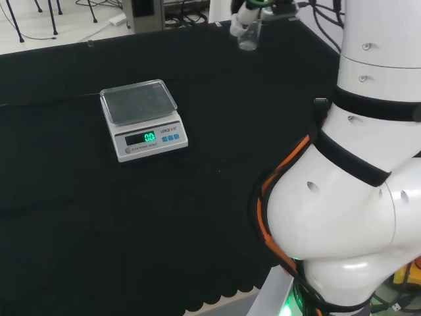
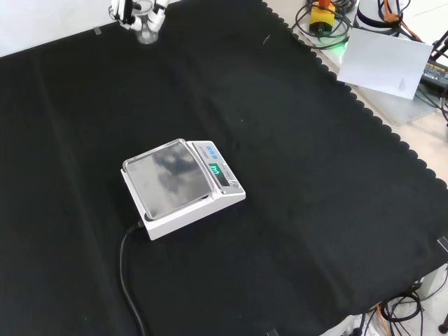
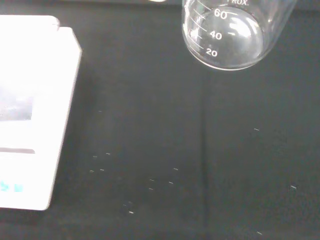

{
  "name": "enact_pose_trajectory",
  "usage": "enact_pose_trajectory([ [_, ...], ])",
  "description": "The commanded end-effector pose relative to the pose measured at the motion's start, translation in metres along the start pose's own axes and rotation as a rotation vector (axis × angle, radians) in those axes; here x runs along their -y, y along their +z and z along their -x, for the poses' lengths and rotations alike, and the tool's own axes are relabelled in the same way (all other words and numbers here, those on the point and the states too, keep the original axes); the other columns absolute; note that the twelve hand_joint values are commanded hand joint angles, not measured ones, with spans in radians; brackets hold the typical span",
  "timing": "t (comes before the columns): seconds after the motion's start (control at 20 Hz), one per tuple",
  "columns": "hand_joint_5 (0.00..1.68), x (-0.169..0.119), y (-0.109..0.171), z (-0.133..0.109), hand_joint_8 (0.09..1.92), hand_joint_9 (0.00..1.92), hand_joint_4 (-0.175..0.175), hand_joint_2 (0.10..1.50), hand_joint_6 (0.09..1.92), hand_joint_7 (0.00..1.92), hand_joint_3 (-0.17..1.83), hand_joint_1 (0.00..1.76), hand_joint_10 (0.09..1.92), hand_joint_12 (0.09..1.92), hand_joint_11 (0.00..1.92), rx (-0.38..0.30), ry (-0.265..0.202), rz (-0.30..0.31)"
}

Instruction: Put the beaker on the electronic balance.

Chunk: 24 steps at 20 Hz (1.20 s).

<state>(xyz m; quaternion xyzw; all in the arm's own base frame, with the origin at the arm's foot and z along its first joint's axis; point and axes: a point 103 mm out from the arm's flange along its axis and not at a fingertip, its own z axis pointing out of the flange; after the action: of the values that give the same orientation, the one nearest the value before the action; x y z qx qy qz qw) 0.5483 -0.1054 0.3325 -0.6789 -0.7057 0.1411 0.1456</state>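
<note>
The black and white hand (image 1: 245, 14) has its fingers (image 2: 123, 10) curled round the clear glass beaker (image 1: 249, 36), holding it above the black cloth surface (image 1: 217, 197), well apart from the white electronic balance (image 1: 143, 119), whose steel pan is bare.

so the bench (image 1: 79, 250) is covered edge to edge in black cloth (image 2: 329, 210), a bit creased, with a scalloped hem along the near side in the head view and down the right side in the front view. sitting flat on the cloth is the electronic balance (image 2: 183, 186), white body with a shiny square pan on top and a green lit display facing the arm's base. a black cable (image 2: 128, 280) runs off the balance and lies on the cloth toward the front view's bottom edge. some pale specks of lint dot the cloth (image 3: 150, 165) in the wrist view.
</note>
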Motion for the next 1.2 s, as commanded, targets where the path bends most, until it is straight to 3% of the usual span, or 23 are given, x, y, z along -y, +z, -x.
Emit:
enact_pose_trajectory([
  [0.05,0.92,-0.029,0.0,-0.075,1.15,1.0,-0.175,1.14,1.12,0.76,-0.1,1.49,1.01,1.28,1.04,0.014,-0.115,-0.006],
  [0.55,0.92,-0.048,0.008,-0.156,1.16,1.0,-0.175,1.18,1.12,0.77,-0.17,1.49,1.01,1.28,1.05,0.016,-0.231,-0.007],
  [1.2,0.92,-0.072,0.03,-0.224,1.15,1.01,-0.175,1.18,1.12,0.77,-0.17,1.49,0.99,1.29,1.04,0.018,-0.349,-0.045],
])
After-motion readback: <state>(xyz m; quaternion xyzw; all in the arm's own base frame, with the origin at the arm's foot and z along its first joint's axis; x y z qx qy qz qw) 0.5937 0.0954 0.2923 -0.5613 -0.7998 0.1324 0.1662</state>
